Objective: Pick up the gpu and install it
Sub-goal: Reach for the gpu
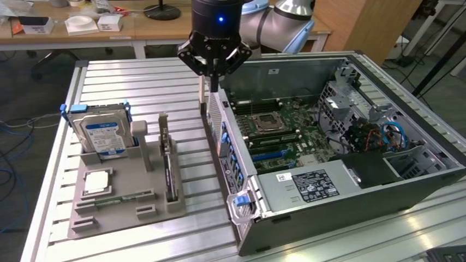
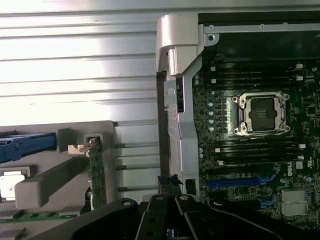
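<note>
step: pickup not started yet, imo | gripper (image 1: 213, 75) was pinched fully shut, nothing in it, hanging over the case (image 1: 407, 188) wall facing the tray (image 1: 124, 218) | gpu (image 1: 169, 172) stood on edge in that tray, well apart | a grab would've needed the fingers opened and lined up over the card's top edge

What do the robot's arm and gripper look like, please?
The arm has rounded silver-grey joints and a pale bluish cap. The gripper is black: a cylindrical body with a small glowing blue light, and jaws built from angular linkage bars.
</note>
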